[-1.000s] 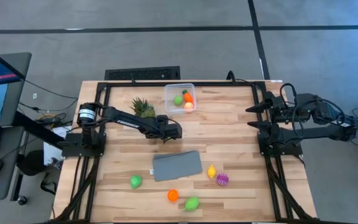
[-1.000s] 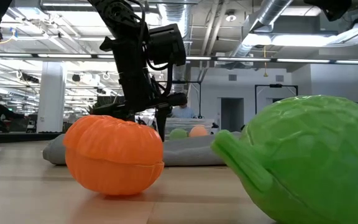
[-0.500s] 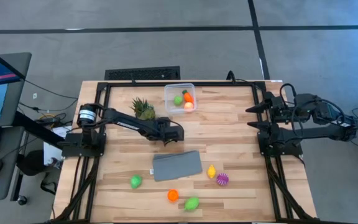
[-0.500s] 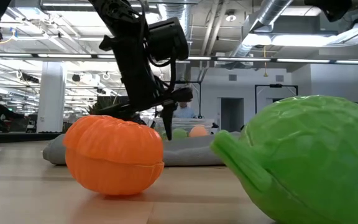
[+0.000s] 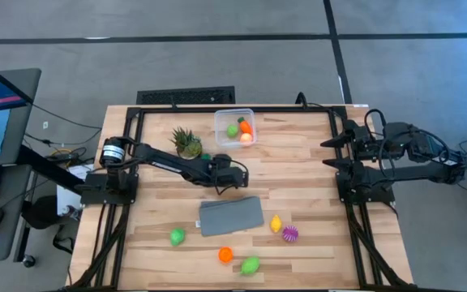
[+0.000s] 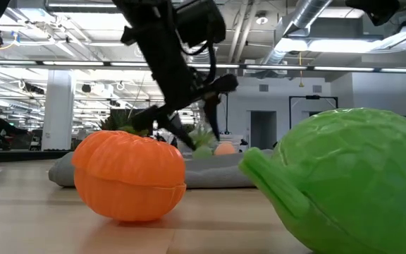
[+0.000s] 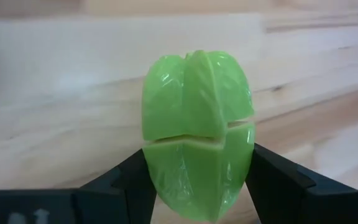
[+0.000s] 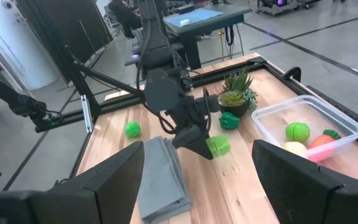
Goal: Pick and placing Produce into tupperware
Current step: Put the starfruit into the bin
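- In the low view, the green toy vegetable is cut off by the right and bottom edges.
- The grey cloth is partly hidden behind the orange toy fruit.
- In the left wrist view, the bench is blurred; the green star fruit runs off the bottom edge.
- From above, what fills the tupperware can be made out: a green ball, an orange carrot and a pale orange ball.

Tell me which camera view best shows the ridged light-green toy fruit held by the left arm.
The left wrist view: the ridged light-green toy fruit fills the picture, clamped in the left tool. The right wrist view shows it small, at the tool's tip above the wooden table. The high view hides it under the tool; in the low view I cannot pick it out.
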Motion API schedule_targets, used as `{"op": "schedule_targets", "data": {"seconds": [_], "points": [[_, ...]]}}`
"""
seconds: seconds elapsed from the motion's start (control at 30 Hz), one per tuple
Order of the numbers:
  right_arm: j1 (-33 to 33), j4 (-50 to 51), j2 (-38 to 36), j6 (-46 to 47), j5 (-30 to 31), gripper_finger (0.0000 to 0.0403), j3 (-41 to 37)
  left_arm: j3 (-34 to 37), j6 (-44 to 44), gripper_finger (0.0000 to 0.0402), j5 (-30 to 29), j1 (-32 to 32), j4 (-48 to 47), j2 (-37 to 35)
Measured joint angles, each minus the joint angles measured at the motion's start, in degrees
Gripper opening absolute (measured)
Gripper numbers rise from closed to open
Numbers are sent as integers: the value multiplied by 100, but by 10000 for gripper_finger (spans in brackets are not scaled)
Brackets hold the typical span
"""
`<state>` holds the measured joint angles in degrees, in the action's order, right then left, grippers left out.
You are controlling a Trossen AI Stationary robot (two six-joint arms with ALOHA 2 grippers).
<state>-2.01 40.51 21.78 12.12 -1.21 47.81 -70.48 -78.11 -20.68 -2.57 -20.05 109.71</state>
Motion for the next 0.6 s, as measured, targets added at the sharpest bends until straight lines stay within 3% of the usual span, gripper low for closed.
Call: {"op": "schedule_targets", "data": {"seconds": [0.6], "points": [[0,126,0,146,0,322,0,-1209,1787,202,-256,378,-316,-2]]}}
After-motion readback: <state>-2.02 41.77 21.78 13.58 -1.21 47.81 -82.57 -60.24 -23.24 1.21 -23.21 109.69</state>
